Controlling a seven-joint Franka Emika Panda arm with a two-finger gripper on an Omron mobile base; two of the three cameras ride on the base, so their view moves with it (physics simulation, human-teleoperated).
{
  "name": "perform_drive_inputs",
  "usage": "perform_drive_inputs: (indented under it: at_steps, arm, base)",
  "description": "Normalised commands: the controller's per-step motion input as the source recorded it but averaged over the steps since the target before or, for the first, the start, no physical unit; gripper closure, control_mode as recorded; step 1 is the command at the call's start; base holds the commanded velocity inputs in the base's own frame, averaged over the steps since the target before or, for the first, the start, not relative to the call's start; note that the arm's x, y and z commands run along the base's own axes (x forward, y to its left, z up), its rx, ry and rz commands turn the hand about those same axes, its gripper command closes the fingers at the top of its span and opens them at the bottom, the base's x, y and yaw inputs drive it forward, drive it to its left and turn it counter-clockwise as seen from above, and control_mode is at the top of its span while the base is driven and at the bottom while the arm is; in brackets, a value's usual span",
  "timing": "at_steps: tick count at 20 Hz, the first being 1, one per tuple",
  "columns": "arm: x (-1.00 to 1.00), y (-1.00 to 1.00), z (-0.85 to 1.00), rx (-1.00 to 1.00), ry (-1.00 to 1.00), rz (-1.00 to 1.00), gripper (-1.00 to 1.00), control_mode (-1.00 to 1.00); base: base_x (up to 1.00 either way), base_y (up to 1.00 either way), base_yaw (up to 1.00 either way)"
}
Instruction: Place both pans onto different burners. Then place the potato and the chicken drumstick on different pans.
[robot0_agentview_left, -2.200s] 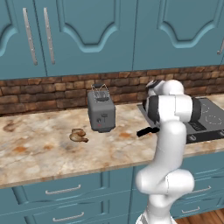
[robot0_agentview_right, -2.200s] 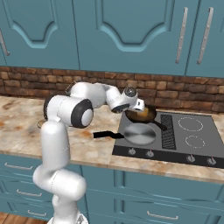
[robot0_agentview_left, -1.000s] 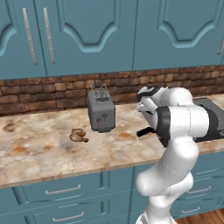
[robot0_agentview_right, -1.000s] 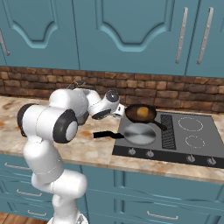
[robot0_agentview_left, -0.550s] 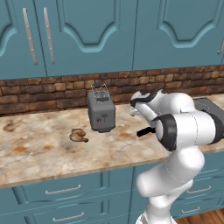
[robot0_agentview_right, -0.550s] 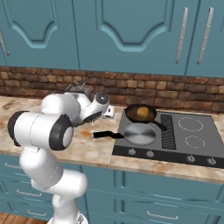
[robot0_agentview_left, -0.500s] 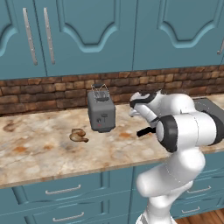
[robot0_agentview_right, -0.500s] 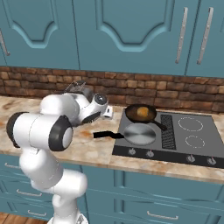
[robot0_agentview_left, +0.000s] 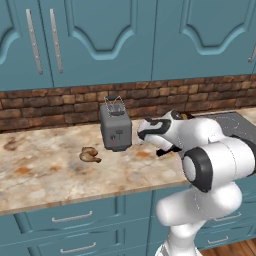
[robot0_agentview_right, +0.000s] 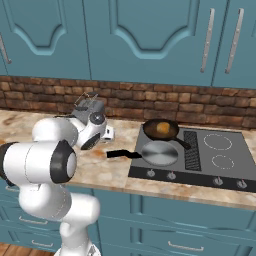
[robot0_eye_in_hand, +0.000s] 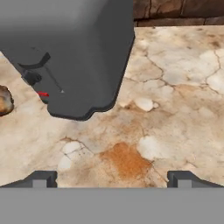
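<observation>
Your fingers (robot0_eye_in_hand: 41, 178) are spread wide apart with nothing between them, just bare marble countertop (robot0_eye_in_hand: 175, 100) under the gripper (robot0_eye_in_hand: 112, 178). In the hand view the two dark tips sit at the bottom corners, and a grey toaster (robot0_eye_in_hand: 70, 52) takes up the upper left, standing on the counter a bit ahead of the tips. At the far left edge you can catch a brown sliver of the chicken drumstick (robot0_eye_in_hand: 4, 100) just past the toaster.

From the left base view, the drumstick (robot0_agentview_left: 89, 155) lies on the counter to the left of the toaster (robot0_agentview_left: 115, 130), near it but not touching. The gripper (robot0_agentview_left: 142, 131) hangs low over the counter just right of the toaster, pointing down.

Over in the right base view both pans already sit on the dark cooktop (robot0_agentview_right: 235, 167). The deeper brown pan (robot0_agentview_right: 161, 129) is on the back left burner and has the potato (robot0_agentview_right: 162, 128) inside it. The shiny silver pan (robot0_agentview_right: 158, 153) is on the front left burner, right in front of the brown one, with its black handle sticking out left over the counter. The two ring burners (robot0_agentview_right: 218, 141) on the right side of the cooktop are bare. The hand (robot0_agentview_right: 105, 132) is well to the left of the cooktop, beside the toaster.
</observation>
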Motion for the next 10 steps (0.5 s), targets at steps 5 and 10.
perform_drive_inputs:
  at_steps: [5,10]
  arm:
    - [-0.35,0.48,0.0,-0.03,0.0,0.04,-1.0,-1.0]
    - [-0.14,0.44,0.05,0.0,0.0,0.04,-1.0,-1.0]
  base:
    - [0.0,0.0,0.0]
    - [0.0,0.0,0.0]
